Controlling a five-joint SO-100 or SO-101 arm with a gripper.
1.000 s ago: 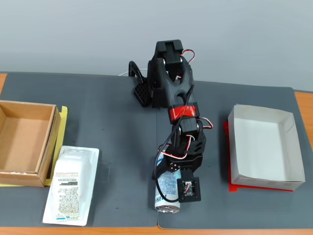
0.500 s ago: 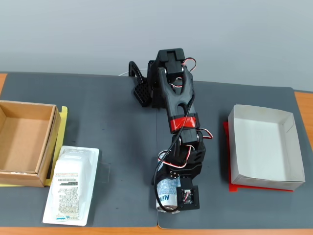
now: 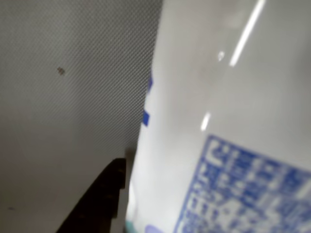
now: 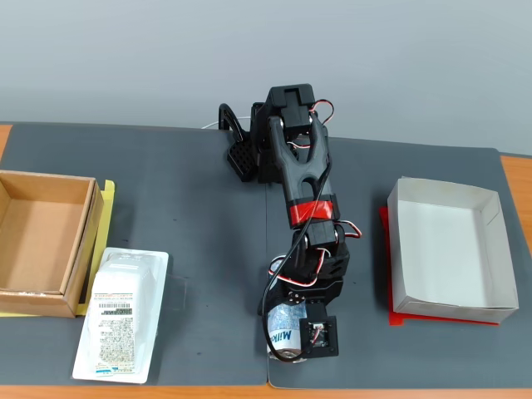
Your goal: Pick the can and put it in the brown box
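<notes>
Item 1, nearest edge of the tabletop point(image 4: 191, 208): the slim white drink can with blue lettering point(image 4: 283, 334) is lying on the dark mat under the arm's wrist, well apart from either box. The black two-finger end effector point(image 4: 287, 342) is sitting low over it, placed, by judgement, for a grasp. It is part open, but whether it is gripping cannot be told: the wrist housing is covering the jaws in the fixed view, and the wrist view is showing only one dark finger point(image 3: 99, 201) beside the blurred can wall point(image 3: 228, 121), contact unclear.

Item 2, left: a flat white plastic-wrapped packet with a barcode label point(image 4: 120, 316) is lying clear of the arm.

Item 3, farther left: the shallow brown cardboard box point(image 4: 41, 241) is waiting empty, its left wall cut off by the frame.

Item 4, right: a shallow white box point(image 4: 449, 249) is resting on a red sheet.
</notes>
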